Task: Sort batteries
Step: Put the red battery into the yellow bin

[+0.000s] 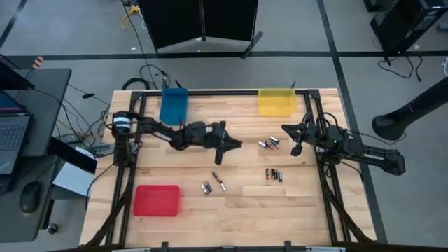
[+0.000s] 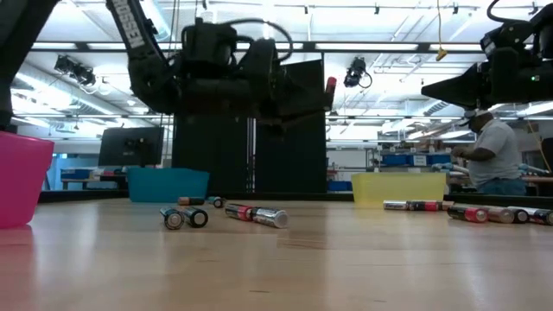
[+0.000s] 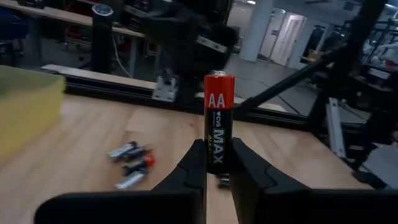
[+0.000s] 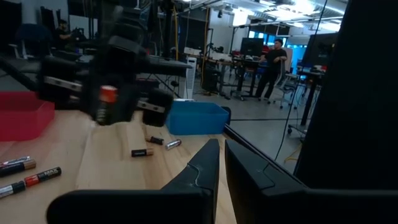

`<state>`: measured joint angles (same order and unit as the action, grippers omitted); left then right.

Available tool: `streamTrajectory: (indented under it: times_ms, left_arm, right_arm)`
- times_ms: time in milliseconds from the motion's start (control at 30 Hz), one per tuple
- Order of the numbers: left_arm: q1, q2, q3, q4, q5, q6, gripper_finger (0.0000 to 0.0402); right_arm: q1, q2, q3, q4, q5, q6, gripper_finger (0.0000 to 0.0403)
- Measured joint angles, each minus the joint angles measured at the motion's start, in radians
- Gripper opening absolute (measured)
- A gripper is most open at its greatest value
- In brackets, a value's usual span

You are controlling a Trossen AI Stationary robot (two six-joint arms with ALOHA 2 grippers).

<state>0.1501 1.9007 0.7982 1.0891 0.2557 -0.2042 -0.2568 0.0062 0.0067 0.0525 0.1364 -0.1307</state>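
Left gripper point(image 3: 217, 163) held 1 AA battery point(image 3: 218, 121) upright.
It hung above the table point(image 1: 280, 203), between the blue tray point(image 1: 173, 106) and yellow tray point(image 1: 277, 101); the right gripper point(image 4: 221, 163) was closed, empty.

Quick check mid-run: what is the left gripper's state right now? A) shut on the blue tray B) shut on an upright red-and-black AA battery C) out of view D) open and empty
B: the left gripper clamps a red-and-black AA battery upright between its jaws.
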Motion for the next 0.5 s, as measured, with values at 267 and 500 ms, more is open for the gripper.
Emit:
streamTrajectory:
  times_ms: [267,500]
  left_arm:
    - [0.062,0.0,0.0,0.018,0.099,0.055,0.0045]
    - [0.065,0.0,0.0,0.011,0.114,0.072,0.0045]
  right_arm:
    - [0.0,0.0,0.0,0.058,0.0,0.007,0.0039]
    - [0.0,0.0,0.0,0.169,0.0,0.158,0.0039]
